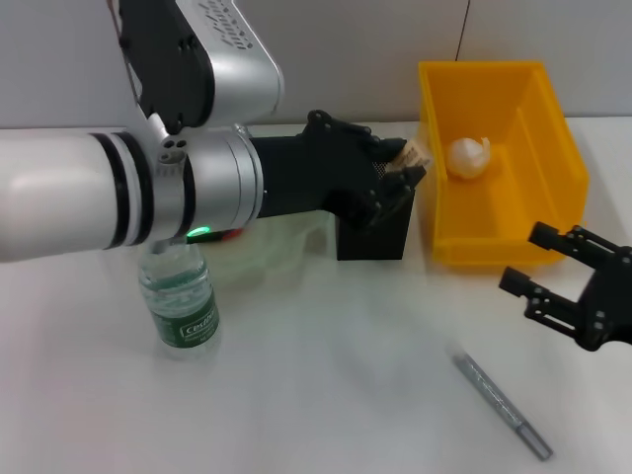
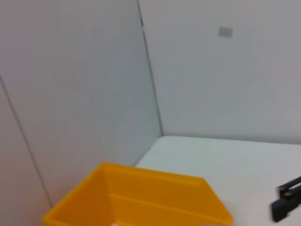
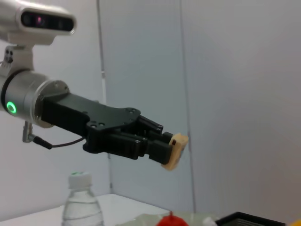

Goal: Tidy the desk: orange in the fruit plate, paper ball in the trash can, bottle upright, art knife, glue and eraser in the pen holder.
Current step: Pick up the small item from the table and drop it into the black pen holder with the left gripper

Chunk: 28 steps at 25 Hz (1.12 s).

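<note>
My left gripper is shut on a small tan eraser and holds it just above the black pen holder. The right wrist view shows the same grip on the eraser. The white paper ball lies in the yellow bin. The water bottle stands upright at the left. A grey art knife lies on the table at the front right. My right gripper is open and empty beside the bin's front right corner. A red thing barely shows in the right wrist view. The glue is out of view.
A pale translucent plate lies behind my left arm, mostly hidden by it. The left wrist view shows the yellow bin against the wall and my right gripper's fingers farther off. Walls close off the back of the table.
</note>
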Each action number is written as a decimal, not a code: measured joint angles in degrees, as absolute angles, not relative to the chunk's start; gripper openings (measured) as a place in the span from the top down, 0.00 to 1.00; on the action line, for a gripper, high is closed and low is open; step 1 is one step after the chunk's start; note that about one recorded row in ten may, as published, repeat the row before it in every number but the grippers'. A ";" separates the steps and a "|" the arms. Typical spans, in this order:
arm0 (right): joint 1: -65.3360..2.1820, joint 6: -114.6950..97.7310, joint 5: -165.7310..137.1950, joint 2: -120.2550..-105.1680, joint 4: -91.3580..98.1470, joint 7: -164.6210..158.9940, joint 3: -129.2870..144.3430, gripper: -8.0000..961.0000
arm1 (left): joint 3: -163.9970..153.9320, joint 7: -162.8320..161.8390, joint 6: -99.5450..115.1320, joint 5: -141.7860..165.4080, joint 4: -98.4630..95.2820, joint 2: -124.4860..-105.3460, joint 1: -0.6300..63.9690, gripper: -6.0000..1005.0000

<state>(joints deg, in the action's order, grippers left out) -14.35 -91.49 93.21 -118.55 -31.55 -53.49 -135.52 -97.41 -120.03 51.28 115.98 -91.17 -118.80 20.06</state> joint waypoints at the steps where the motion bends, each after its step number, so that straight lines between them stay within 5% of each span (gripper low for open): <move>1: -14.35 -91.49 93.21 -118.55 -31.55 -53.49 -135.52 0.27 | -98.04 -119.52 49.29 115.82 -90.04 -118.80 20.30 0.73; 28: -9.93 -93.93 93.12 -118.53 -32.87 -55.35 -139.04 0.27 | -107.20 -124.52 18.53 114.85 -60.79 -119.18 35.41 0.73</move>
<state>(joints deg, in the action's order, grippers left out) -9.93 -93.93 93.12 -118.53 -32.87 -55.35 -139.04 -107.20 -124.52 18.53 114.85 -60.79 -119.18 35.41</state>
